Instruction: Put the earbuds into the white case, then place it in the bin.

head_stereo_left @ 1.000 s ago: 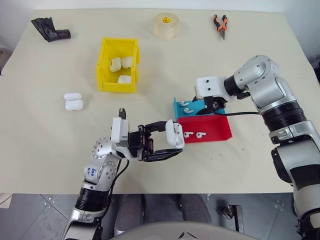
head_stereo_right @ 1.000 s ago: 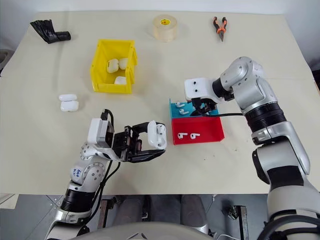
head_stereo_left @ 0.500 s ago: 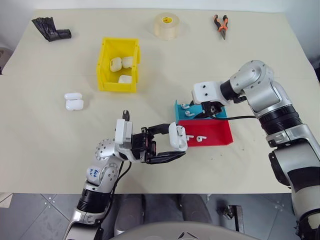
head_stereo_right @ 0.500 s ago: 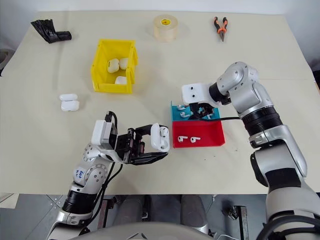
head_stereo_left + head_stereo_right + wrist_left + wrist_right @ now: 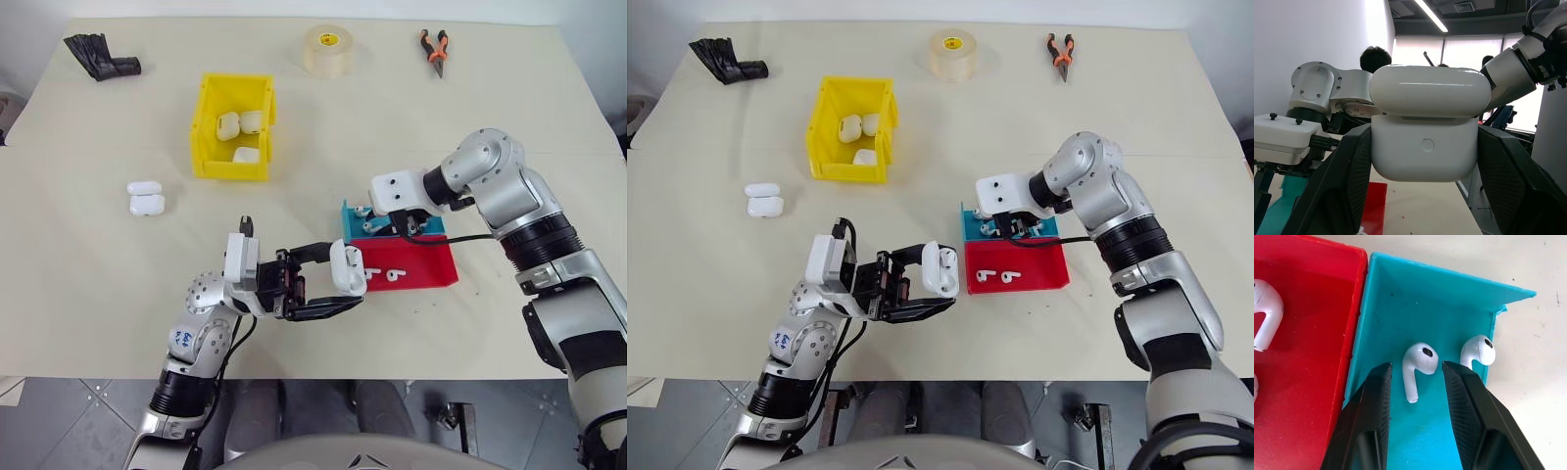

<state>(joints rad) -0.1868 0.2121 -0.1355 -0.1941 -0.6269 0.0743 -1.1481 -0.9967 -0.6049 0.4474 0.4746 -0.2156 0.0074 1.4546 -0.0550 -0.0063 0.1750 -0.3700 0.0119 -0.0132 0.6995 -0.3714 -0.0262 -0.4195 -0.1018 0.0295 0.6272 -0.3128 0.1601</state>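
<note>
My right gripper [image 5: 1415, 396] is down inside the blue tray [image 5: 1449, 308], fingers spread with one earbud [image 5: 1418, 366] lying in the gap between them, not yet pinched as far as I can tell, since a sliver of tray shows on each side of it. That is the relation the next move turns on: the bud sits between the pads, so closing is all I should need, no sideways shift. Its rounded head points away from the wrist and its stem trails back toward the palm, so the long axis runs along the fingers, not across them, and I would expect the pads to meet the head. A second earbud [image 5: 1478, 350] lies just beside the outer finger, near the tray's corner wall (close enough that I might nudge it). Two more rest in the red tray [image 5: 431, 266] next door. My left gripper [image 5: 328, 291] is pressed onto the white case [image 5: 346, 267], held above the table just beside the red tray, lid raised. The yellow bin [image 5: 208, 122] stands well apart, already holding three cases.
</note>
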